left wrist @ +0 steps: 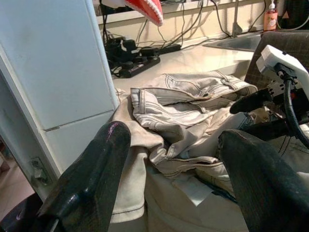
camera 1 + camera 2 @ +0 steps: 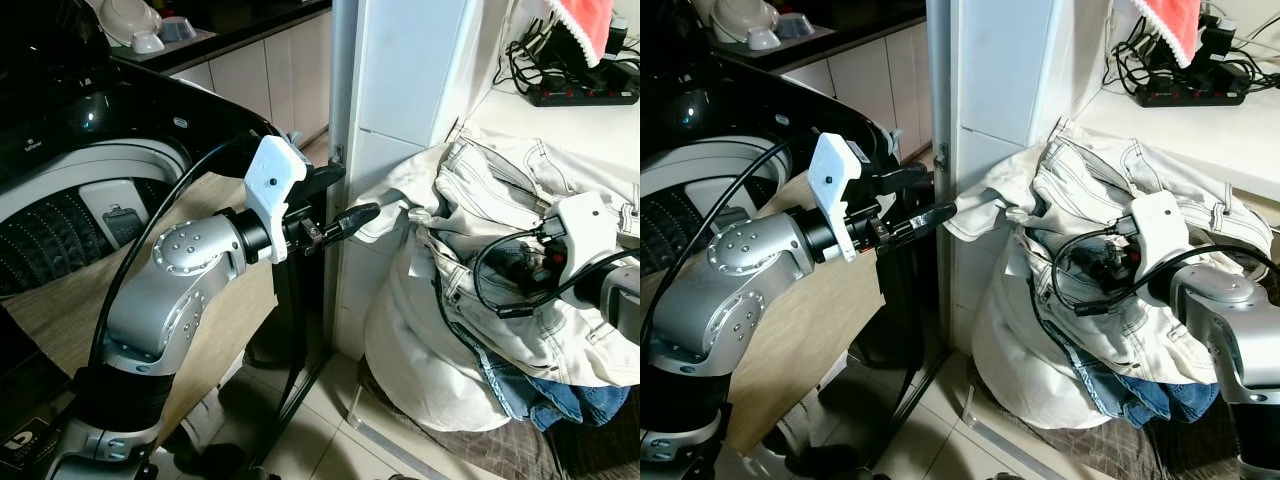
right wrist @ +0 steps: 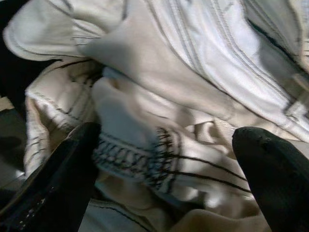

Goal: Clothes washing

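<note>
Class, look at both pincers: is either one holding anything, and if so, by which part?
Nothing is held. The left pincer and the right pincer are both open at the pale jeans on the laundry pile.

White pillar (image 2: 400, 90) stands just left of the cream clothes pile (image 2: 470, 290); open space lies before the pile, power strip (image 2: 585, 95) behind on the counter (image 2: 560, 125).

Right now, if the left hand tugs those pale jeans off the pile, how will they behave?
The pale jeans are probably floppy: they lie crumpled and draped. Likely heavyish, being thick seamed denim. They may drag the blue garment underneath. Left hand is open.
</note>
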### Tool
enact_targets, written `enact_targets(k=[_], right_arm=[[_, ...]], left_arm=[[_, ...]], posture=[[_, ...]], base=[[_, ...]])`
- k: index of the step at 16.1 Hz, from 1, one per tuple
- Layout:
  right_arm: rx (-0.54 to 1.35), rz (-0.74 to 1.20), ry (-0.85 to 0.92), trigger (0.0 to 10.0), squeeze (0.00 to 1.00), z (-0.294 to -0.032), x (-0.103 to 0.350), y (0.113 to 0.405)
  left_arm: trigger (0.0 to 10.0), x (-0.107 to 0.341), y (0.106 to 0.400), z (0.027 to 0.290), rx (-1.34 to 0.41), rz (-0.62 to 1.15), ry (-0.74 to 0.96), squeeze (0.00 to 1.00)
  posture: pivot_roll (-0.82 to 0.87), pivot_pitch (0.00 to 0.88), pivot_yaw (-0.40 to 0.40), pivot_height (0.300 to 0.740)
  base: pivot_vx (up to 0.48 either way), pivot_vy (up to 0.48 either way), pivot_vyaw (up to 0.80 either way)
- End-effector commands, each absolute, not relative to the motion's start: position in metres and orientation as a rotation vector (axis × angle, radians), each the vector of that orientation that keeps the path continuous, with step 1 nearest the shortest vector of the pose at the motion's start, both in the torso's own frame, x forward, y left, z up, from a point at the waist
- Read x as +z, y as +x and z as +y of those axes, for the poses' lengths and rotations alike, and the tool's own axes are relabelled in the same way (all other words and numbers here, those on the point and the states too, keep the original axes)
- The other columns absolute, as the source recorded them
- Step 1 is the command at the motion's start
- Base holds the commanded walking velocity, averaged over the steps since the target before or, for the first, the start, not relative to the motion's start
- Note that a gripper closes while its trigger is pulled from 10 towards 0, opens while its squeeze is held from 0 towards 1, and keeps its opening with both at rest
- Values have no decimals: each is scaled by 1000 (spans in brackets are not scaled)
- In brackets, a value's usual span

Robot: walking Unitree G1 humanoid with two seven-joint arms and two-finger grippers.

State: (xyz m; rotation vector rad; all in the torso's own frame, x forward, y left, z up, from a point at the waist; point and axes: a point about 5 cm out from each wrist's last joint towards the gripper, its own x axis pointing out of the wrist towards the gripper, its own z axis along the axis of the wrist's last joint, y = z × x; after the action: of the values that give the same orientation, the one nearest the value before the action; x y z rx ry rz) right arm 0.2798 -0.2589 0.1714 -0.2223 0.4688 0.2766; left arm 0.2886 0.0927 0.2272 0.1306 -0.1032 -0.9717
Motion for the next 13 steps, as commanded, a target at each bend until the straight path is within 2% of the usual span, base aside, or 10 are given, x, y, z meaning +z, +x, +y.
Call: enact_targets(k=[1,2,13], right_arm=[[292,453,-237,8745,0,-260,175,283],[316,442,-228,0,0,-258,175,284],[435,446,-210,0,0,-261,179,284]], left_arm=[[10000,228,285,92,-990,-107,144,0],[10000,228,285,92,-988,-108,147,0],[10000,231,287,93,-982,-117,169,0]], posture=[[-141,0,40,740],[-140,0,40,740],[-135,0,44,740]], base=[[0,0,0],[0,0,0],[0,0,0]])
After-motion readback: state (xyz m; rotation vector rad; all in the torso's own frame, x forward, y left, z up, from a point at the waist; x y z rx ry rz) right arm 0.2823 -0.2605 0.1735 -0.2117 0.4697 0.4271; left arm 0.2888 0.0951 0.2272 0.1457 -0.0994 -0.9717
